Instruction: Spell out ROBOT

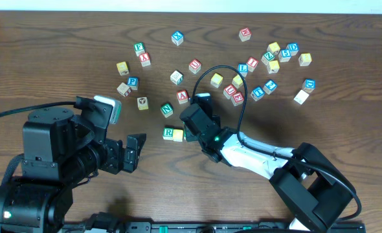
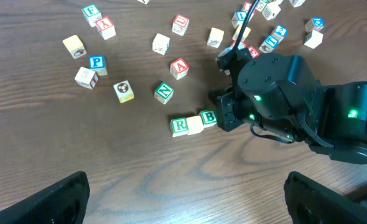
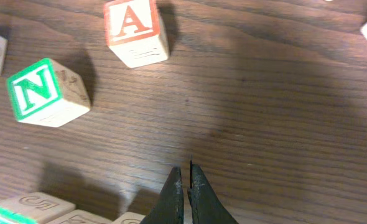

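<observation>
Near the middle of the dark wood-grain worktop point(image 1: 61, 39), towards its front edge, three small pale wooden cubes sit touching in a row: the green-lettered R cube point(image 2: 180, 126), a yellow-faced cube point(image 2: 195, 124) and the green-lettered B cube point(image 2: 208, 117). The T and second O lie somewhere in the scatter nearer the far edge; I cannot pick them out.

The right claw point(image 3: 186, 171) is pinched fully together, gripping nothing, low beside the B. The left claw point(image 2: 185, 180) gapes wide and empty near the front left.

These square-edged, smooth cubes probably slide easily on the polished grain, so a sideways brush from the closed fingers could skew the row. The green N cube point(image 3: 40, 93) and red A cube point(image 3: 134, 31) lie just behind and could be knocked in.
</observation>
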### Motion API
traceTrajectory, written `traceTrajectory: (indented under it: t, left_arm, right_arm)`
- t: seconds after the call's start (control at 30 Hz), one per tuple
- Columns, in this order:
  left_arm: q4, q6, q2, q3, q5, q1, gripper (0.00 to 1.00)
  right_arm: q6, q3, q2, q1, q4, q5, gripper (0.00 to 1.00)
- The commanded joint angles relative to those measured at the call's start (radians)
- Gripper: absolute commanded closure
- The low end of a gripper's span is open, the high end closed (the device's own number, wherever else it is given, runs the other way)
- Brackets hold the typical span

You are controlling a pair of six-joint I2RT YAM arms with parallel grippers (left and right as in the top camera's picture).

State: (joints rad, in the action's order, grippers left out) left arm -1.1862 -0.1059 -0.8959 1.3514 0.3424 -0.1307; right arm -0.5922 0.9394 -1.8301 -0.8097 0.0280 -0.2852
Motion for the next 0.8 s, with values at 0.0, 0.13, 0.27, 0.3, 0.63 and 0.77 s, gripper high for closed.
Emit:
traceTrajectory:
  t: [0.0, 0.13, 0.27, 0.3, 0.63, 0.77]
  left_arm:
    - [-0.003, -0.006, 0.002, 0.003, 0.013, 0.006, 0.02]
    - [-0.003, -0.006, 0.002, 0.003, 0.013, 0.006, 0.02]
    - [-0.003, -0.006, 0.002, 0.003, 0.012, 0.006, 0.02]
    - [-0.003, -0.006, 0.002, 0.003, 0.012, 0.006, 0.02]
    - [-0.003, -0.006, 0.002, 0.003, 0.012, 0.006, 0.02]
    - [-0.003, -0.006, 0.002, 0.003, 0.012, 0.006, 0.02]
  right_arm:
    - [-0.003, -0.004, -0.007, 0.010, -0.010, 0.043, 0.99]
    - [-0.001, -0.004, -0.007, 0.010, -0.010, 0.056, 0.99]
    - [-0.001, -0.004, -0.007, 0.010, -0.006, 0.080, 0.99]
    - [-0.001, -0.004, -0.007, 0.010, -0.006, 0.083, 0.99]
    - [-0.001, -0.004, -0.007, 0.010, 0.021, 0.095, 0.99]
    - [-0.001, -0.004, -0.007, 0.010, 0.024, 0.103, 0.99]
